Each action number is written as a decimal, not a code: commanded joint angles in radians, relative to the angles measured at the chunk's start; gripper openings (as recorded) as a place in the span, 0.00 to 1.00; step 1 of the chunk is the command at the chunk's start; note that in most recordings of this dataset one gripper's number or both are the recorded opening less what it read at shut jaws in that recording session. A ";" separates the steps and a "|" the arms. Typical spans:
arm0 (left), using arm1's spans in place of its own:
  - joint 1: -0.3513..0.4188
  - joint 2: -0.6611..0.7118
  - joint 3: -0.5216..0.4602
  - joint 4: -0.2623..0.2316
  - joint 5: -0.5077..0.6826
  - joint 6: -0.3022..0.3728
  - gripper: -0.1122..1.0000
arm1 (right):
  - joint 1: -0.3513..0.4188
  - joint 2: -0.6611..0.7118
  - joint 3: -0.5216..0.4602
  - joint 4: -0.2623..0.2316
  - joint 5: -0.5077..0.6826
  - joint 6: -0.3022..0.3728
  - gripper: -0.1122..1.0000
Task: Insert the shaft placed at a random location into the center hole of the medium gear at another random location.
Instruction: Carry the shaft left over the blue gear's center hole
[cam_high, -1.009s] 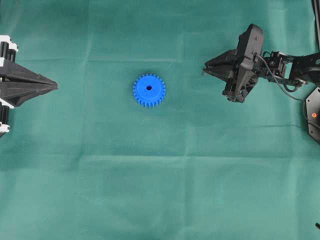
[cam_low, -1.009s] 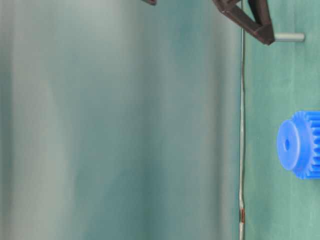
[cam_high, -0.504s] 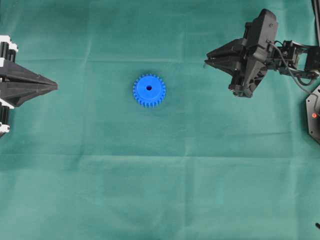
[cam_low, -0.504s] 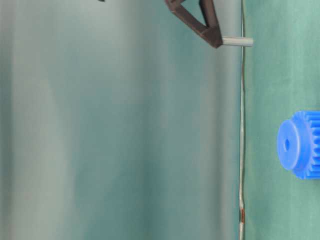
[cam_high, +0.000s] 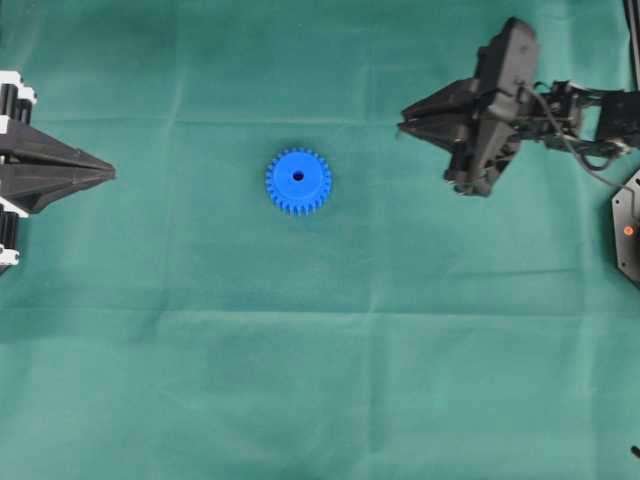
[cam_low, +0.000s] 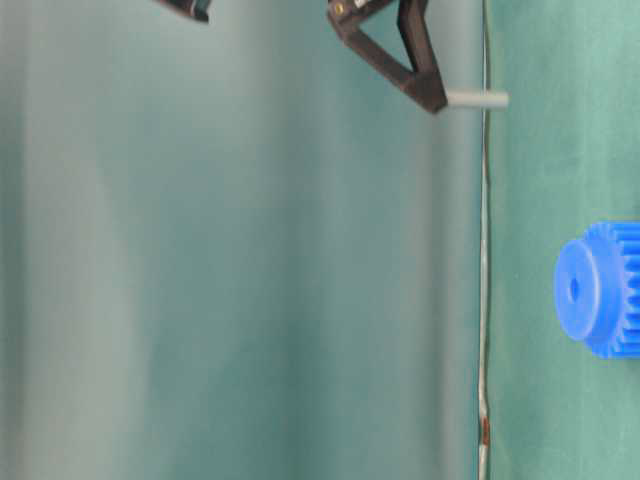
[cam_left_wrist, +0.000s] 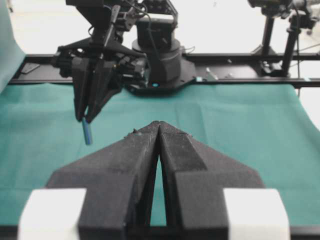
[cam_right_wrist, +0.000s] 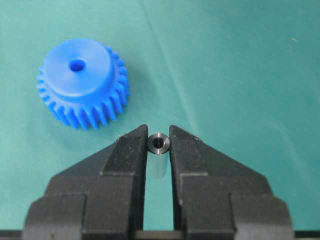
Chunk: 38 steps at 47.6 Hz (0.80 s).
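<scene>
Above green cloth (cam_high: 300, 350), right gripper (cam_right_wrist: 159, 142) pinches shaft (cam_right_wrist: 159, 145) upright.

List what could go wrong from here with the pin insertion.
The shaft is pinched only at the right gripper tips, so it may tilt or slip.
The center hole looks barely shaft-wide; small misalignment would jam on the hub.
The medium gear lies loose on the cloth and may slide.
</scene>
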 joint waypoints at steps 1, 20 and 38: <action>-0.002 0.009 -0.023 0.003 -0.005 0.000 0.10 | 0.026 0.038 -0.074 0.006 -0.012 0.012 0.22; -0.002 0.008 -0.023 0.003 -0.003 -0.002 0.10 | 0.091 0.213 -0.282 0.005 -0.009 0.011 0.22; -0.002 0.009 -0.023 0.003 -0.003 -0.003 0.10 | 0.118 0.287 -0.371 0.005 -0.005 0.011 0.22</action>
